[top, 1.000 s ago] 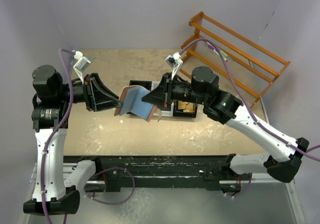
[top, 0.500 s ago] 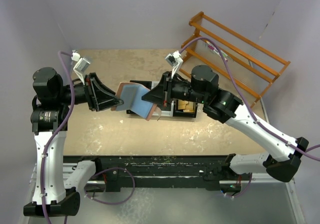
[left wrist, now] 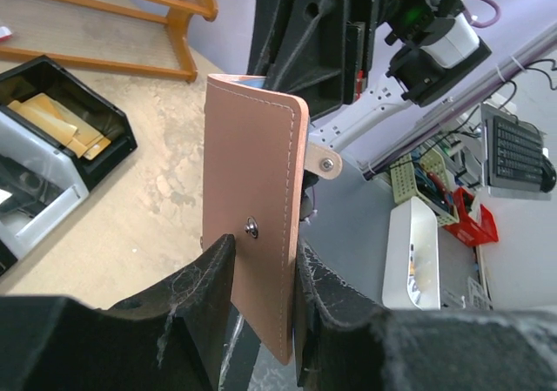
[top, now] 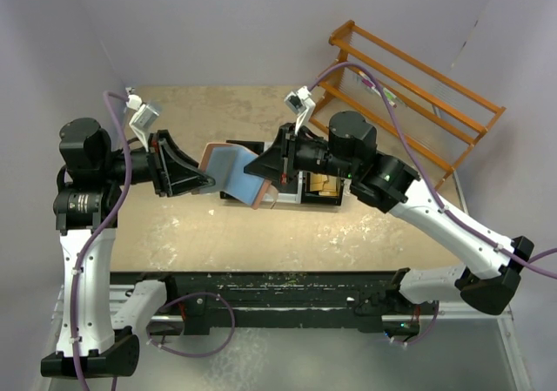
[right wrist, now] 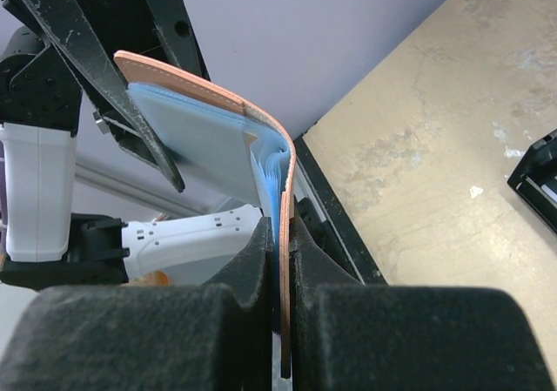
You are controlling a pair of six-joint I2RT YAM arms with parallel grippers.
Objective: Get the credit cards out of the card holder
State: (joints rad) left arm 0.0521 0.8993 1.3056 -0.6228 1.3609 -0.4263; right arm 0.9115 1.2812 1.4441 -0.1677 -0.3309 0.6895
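The card holder (top: 231,170), reddish-brown outside with a light blue lining, hangs half open above the table between both arms. My left gripper (top: 207,182) is part open around its left flap. In the left wrist view the brown outer face with a metal snap (left wrist: 252,165) sits between the two fingers (left wrist: 261,252). My right gripper (top: 258,177) is shut on the other flap. In the right wrist view its pads (right wrist: 280,234) pinch the thin leather edge, and the blue lining (right wrist: 200,130) fans out above. The credit cards are hidden inside the blue pockets.
A black bin with tan paper pieces (top: 324,187) and a pale tray beside it stand under the right arm, also visible in the left wrist view (left wrist: 61,130). An orange wooden rack (top: 418,104) stands at the back right. A dark rail runs along the table's near edge (top: 287,286).
The card holder has barely moved, with both grippers still on it. Its left flap now lies a little flatter.
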